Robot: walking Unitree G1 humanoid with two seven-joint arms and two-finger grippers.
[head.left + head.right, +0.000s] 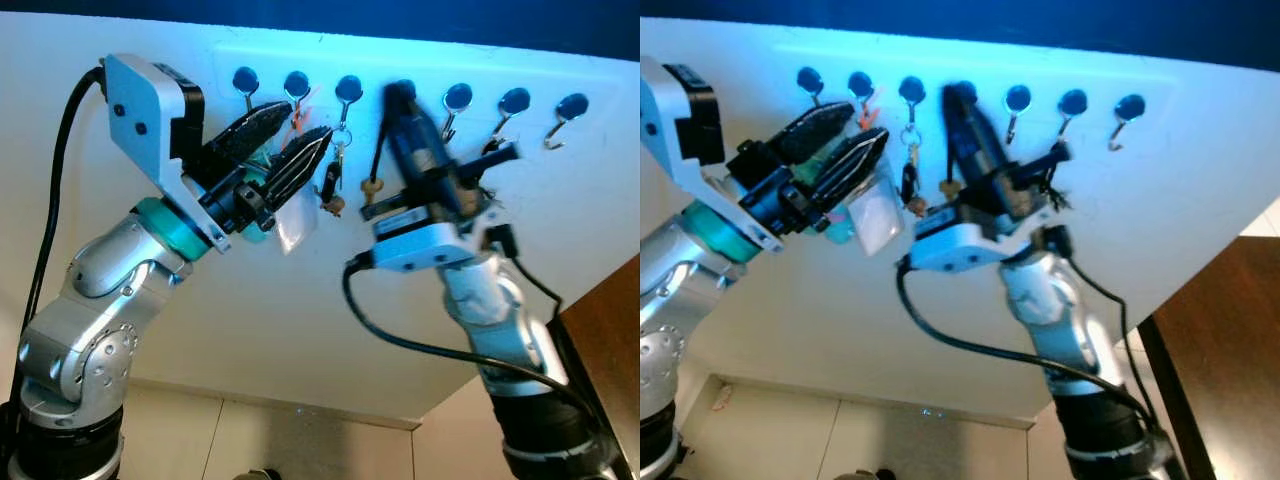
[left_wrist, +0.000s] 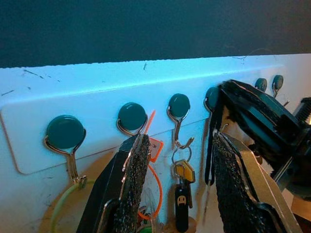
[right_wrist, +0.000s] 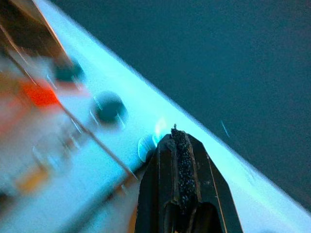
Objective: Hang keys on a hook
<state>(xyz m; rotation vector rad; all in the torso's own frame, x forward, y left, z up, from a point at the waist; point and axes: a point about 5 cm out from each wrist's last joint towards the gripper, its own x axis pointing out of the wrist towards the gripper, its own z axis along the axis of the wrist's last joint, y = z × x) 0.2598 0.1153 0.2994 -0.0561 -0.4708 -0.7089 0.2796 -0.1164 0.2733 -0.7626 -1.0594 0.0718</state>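
item: hook rail (image 1: 440, 75) — white strip fixed to the wall, carrying a row of dark round-capped hooks.

item: third hook (image 2: 179, 108) — bears a key bunch (image 2: 182, 187), a yellow-headed key and a black fob on a ring, hanging just between my left fingers in the left wrist view.

item: second hook (image 2: 132, 118) — bears an orange tag (image 2: 154, 145) and an orange loop.

item: fourth hook (image 2: 212, 97) — my right gripper (image 1: 403, 100) is pressed up against it; blurred, so in motion by my reckoning.

item: right gripper — fingers closed together in the right wrist view, tip at the rail. a thin dark strap (image 1: 378, 150) and a yellowish key (image 1: 372, 188) dangle beside it. i cannot tell whether the fingers pinch the strap or it already sits on the hook.

item: left gripper (image 1: 290, 150) — fingers apart, gripping nothing that i can confirm; a clear plastic piece (image 1: 290, 222) hangs by them.

item: remaining hooks (image 1: 514, 102) — not all bare; the first bears a greenish loop.

risks, as judged:
- if the loop is not over the hook's tip when i let go, the keys drop to the floor.
- a quick pull away could drag the strap back off.
- my left fingers are close to the hung bunch; a stray move could knock it loose.
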